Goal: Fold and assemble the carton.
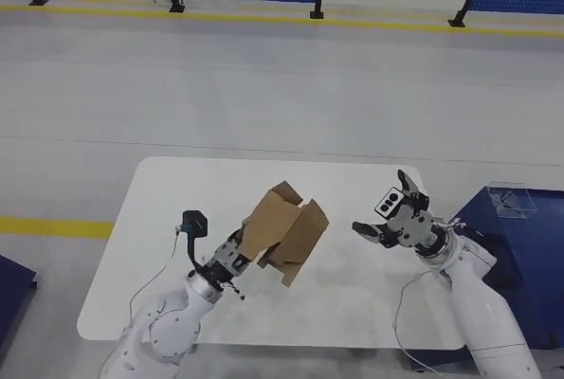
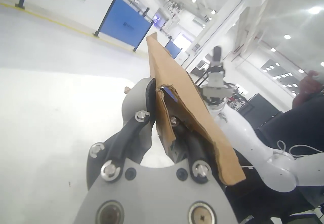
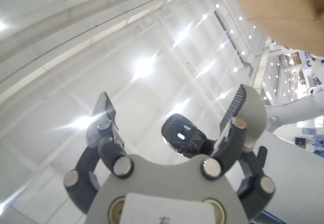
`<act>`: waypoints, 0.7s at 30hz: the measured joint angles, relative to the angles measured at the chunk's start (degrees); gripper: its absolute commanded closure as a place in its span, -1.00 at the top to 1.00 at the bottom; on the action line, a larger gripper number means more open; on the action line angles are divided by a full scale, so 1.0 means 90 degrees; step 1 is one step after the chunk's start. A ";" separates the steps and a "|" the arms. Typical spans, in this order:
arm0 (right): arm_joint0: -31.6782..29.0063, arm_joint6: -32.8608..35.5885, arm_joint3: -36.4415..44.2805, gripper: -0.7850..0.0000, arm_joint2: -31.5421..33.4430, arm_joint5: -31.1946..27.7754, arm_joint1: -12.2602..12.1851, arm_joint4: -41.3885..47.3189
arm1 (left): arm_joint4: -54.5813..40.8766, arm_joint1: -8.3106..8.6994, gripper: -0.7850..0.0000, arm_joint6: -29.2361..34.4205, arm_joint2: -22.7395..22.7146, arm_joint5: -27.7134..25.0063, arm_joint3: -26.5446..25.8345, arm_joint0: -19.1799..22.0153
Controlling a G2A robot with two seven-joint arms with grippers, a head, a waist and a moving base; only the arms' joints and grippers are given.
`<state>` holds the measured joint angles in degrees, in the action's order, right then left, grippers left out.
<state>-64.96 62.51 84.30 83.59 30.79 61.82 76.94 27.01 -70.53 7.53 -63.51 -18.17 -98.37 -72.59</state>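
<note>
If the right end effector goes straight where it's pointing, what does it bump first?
Probably nothing: the open right end effector aims upward into open air, and the carton sits off to one side.

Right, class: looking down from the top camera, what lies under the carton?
The white table shows all around the carton, whose near edge the left jaws clamp. The patch of table directly beneath is covered, so anything lying there cannot be seen.
</note>
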 measured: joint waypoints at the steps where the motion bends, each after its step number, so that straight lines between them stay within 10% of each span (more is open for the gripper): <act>1: 0.0010 0.0083 0.0036 1.00 0.0096 -0.0052 -0.0017 -0.0036 | -0.0314 -0.0017 -1.00 0.0326 0.0004 0.0265 -0.0049 0.0035; 12: 0.0089 0.1092 -0.0184 1.00 0.0842 -0.0725 -0.0197 -0.0941 | -0.7575 -0.0130 -1.00 0.3686 -0.0309 0.4025 0.0825 0.0914; 21: 0.0135 0.0998 -0.0355 1.00 0.0324 -0.0656 -0.0223 -0.1809 | -0.8293 -0.0212 -1.00 0.4420 0.0294 0.5184 0.1499 0.1480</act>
<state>-63.74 71.49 81.11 86.51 24.89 59.81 60.66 -47.62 -72.44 47.31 -60.87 28.48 -84.88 -59.27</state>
